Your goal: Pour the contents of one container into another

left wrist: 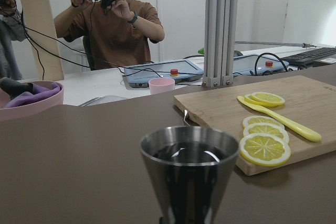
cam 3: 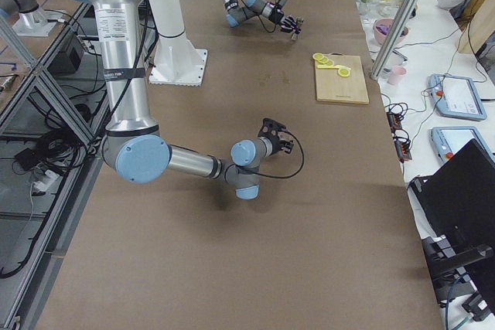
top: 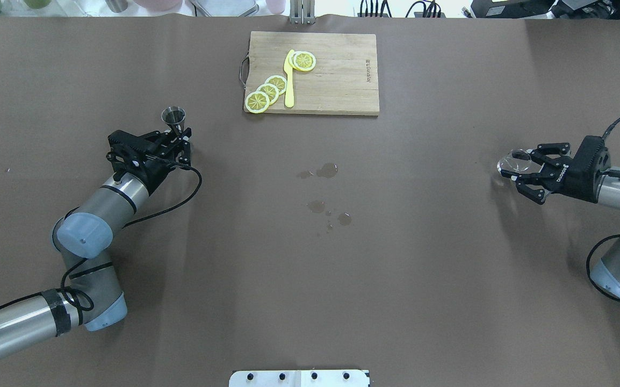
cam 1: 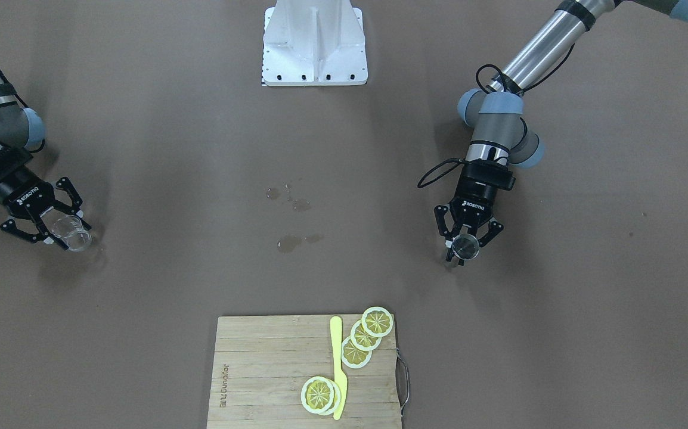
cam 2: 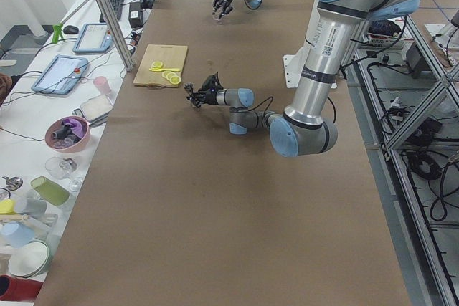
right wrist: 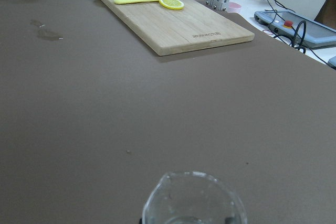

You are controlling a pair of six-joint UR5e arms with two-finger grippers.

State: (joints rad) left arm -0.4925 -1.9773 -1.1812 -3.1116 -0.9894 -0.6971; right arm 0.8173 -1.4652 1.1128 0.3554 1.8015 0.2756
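The brown surface carries small puddles near its middle and, at the far edge from the robot, a wooden cutting board with lemon slices and a yellow knife. Beyond it a side bench holds tablets and a pink bowl, and a person sits there. The left gripper pinches a conical metal cup, upright, near the board's handle end; its inside looks dark and shiny. Well apart, on the robot's right side, the right gripper is clamped on a clear glass, which looks empty.
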